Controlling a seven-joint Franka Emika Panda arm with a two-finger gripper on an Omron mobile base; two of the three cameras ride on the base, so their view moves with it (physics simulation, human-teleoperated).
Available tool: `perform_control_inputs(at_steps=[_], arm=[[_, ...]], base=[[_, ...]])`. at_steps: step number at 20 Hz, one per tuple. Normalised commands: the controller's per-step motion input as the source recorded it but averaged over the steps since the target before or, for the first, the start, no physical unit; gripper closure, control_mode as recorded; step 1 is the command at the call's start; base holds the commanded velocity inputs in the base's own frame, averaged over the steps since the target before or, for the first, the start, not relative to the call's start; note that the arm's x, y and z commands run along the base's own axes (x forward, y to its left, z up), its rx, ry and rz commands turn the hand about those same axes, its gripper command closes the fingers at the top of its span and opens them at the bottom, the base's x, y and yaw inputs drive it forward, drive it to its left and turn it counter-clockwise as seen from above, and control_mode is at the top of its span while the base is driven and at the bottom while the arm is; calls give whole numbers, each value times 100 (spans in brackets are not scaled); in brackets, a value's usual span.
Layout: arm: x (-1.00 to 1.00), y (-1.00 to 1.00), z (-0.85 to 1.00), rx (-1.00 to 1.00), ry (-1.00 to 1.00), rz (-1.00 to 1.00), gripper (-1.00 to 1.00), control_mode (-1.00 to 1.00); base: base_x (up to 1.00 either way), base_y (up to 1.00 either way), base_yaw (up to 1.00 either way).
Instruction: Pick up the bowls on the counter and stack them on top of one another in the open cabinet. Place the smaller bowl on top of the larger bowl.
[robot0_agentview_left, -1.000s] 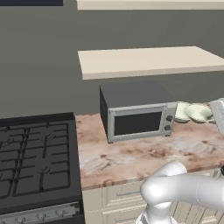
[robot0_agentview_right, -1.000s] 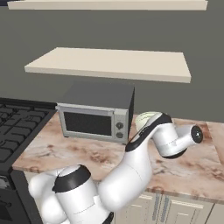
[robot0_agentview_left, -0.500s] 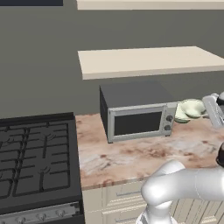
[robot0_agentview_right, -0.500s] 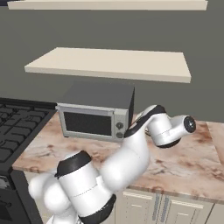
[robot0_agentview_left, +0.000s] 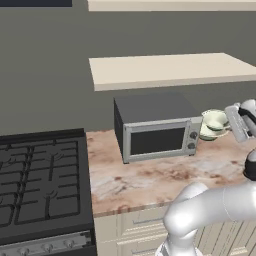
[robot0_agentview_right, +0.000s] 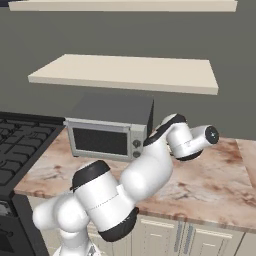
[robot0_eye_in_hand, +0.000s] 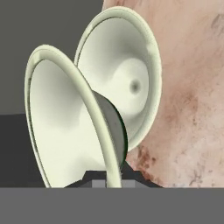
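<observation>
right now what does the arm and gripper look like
The arm is glossy white, built of rounded tubular links with dark grey to black bands at the joints and a dark cap on the end of one link. The gripper has two small dark finger tips. No cables or markings show.

The counter (robot0_agentview_left: 150, 175) (pink marbled) carries microwave (robot0_agentview_left: 157, 127) and larger bowl (robot0_eye_in_hand: 127, 83).

light: even, soft (rendered) | shadows: faint | focus: sharp
</observation>
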Motion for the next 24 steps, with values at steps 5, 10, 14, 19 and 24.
perform_control_inputs(at_steps=[5, 10, 14, 19, 24], arm=[[21, 0, -6, 0, 0, 0, 100, -100], [9, -2, -14, 0, 0, 0, 100, -100], [8, -7, -12, 0, 0, 0, 100, -100], [11, -1, -15, 0, 0, 0, 100, -100], [13, 0, -17, 0, 1, 0, 100, -100]], base=[[0, 0, 0], [0, 0, 0], [0, 0, 0], [0, 0, 0], [0, 0, 0]])
